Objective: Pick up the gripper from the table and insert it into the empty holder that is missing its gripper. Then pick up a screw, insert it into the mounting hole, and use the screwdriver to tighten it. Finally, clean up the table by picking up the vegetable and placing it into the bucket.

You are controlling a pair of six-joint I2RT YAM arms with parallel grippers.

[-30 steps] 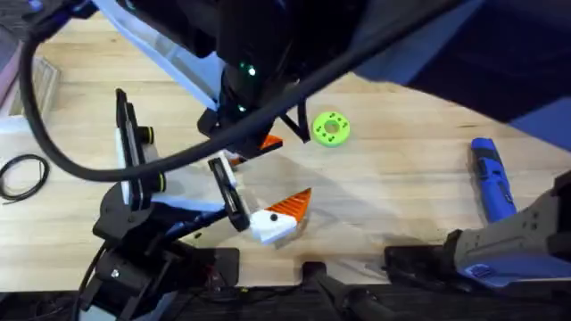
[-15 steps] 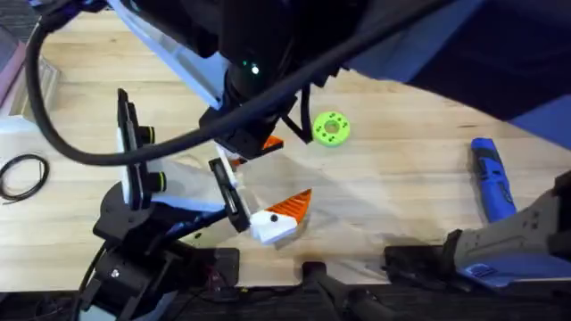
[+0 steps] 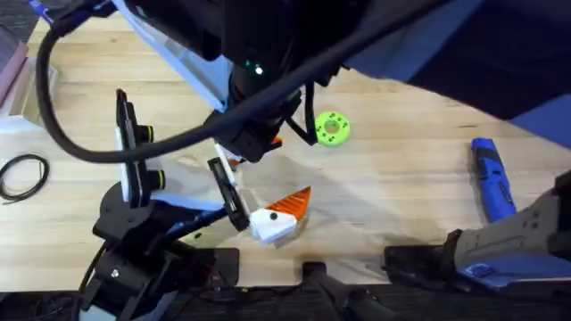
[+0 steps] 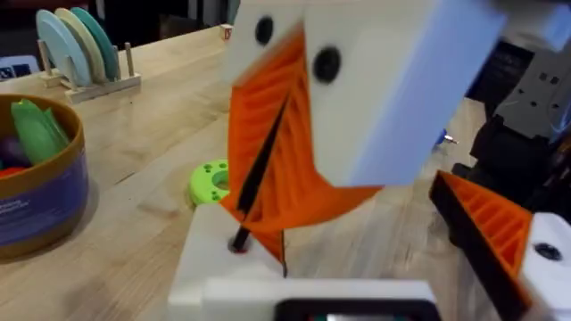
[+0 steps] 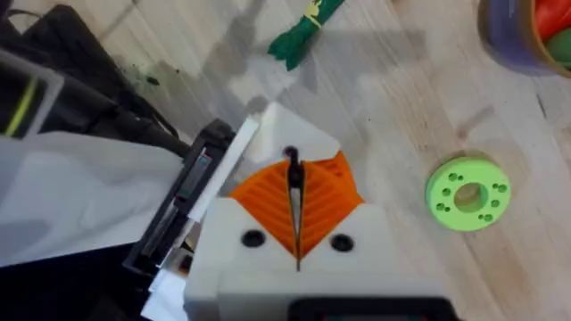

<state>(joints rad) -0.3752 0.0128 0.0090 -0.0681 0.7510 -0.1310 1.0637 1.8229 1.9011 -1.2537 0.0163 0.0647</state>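
Apparently the gripper is already seated in the holder and you are now putting the screw into the mounting hole, and everything after it is not yet done. Your right pincer (image 5: 293, 174) has its orange ribbed pads pressed shut, with a thin dark seam between them. Its tip rests against a white block (image 5: 277, 129) that looks to be the holder. The flat orange gripper is already in that block, and the screw looks to be clamped between the pads. Overhead, a scrap of orange (image 3: 270, 142) peeks out under the dark arm at mid-worktop (image 3: 401, 169), and that may be it. The left pincer looks open.

Next you need to set the screw in the holder's mounting hole, as the wedge is already in place. The other mounted orange wedge on its white base (image 3: 284, 212) is your reference for the finished fit.

The screwdriver (image 3: 492, 178) lies well off to the right, apart from both arms. The vegetable (image 5: 303, 27) lies on the wood, and the bucket (image 4: 40, 192) stands nearby with other toy pieces inside it. A bright green disc (image 5: 467, 193) sits near your working point, so mind it.

For writing, the bucket's wall carries faint pale print too blurred to read, and no brand shows elsewhere.
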